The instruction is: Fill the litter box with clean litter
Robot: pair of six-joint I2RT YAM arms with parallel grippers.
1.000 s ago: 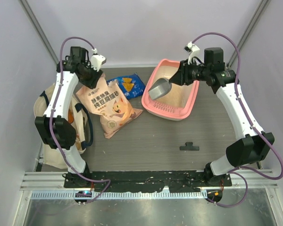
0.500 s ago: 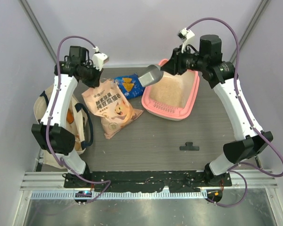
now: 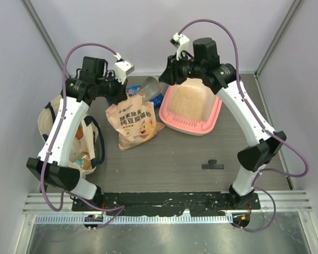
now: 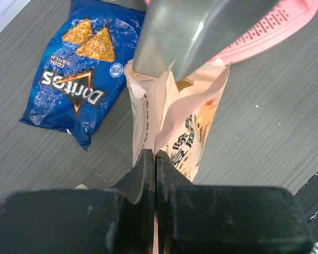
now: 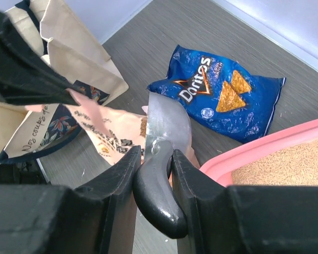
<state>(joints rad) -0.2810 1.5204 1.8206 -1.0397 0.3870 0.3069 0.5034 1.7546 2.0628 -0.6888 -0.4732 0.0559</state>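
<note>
Your left fingers [image 4: 144, 174] pinch the litter bag [image 4: 183, 135] by its top edge. Your right fingers [image 5: 193, 177] grip the scoop [image 5: 167, 124], its long tip at the bag's mouth. The litter box [image 3: 183, 123], holding clean litter [image 3: 191, 100], sits just right and farther.

The litter box [image 3: 186, 125] is bubblegum pink with pale beige litter [image 3: 190, 100] in it, and the litter bag [image 3: 133, 123] is pinkish-beige with an orange cartoon cat. The chip bag [image 4: 77, 79] is bright blue with orange triangles, the scoop [image 5: 167, 124] is silver-grey, and the worktop [image 3: 175, 156] is dark grey woodgrain.
</note>
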